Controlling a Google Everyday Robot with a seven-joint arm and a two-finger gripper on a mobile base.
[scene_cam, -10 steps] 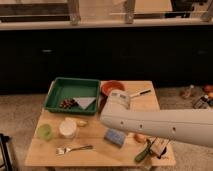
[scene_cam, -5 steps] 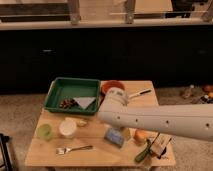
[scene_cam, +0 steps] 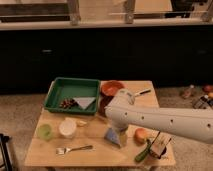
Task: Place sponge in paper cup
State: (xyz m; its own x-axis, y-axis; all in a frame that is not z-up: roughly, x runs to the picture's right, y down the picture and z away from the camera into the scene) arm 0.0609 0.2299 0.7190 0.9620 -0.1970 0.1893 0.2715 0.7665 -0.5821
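Note:
The blue sponge (scene_cam: 115,136) lies on the wooden table (scene_cam: 90,159), right of centre near the front. The white paper cup (scene_cam: 67,128) stands upright to its left, beside the translucent green cup (scene_cam: 45,132). My white arm reaches in from the right. Its gripper (scene_cam: 116,128) points down directly over the sponge and is mostly hidden by the wrist. I cannot tell whether it touches the sponge.
A green tray (scene_cam: 57,91) at the back left holds a grey-white cloth (scene_cam: 85,102) and a dark clump (scene_cam: 66,103). An orange bowl (scene_cam: 112,88) stands behind the arm. A fork (scene_cam: 74,149), an orange fruit (scene_cam: 141,135), a green vegetable (scene_cam: 142,152) and a small packet (scene_cam: 160,145) lie near the front.
My arm has shifted slightly, its wrist now a little lower over the sponge. The sponge and the cups are in the same places.

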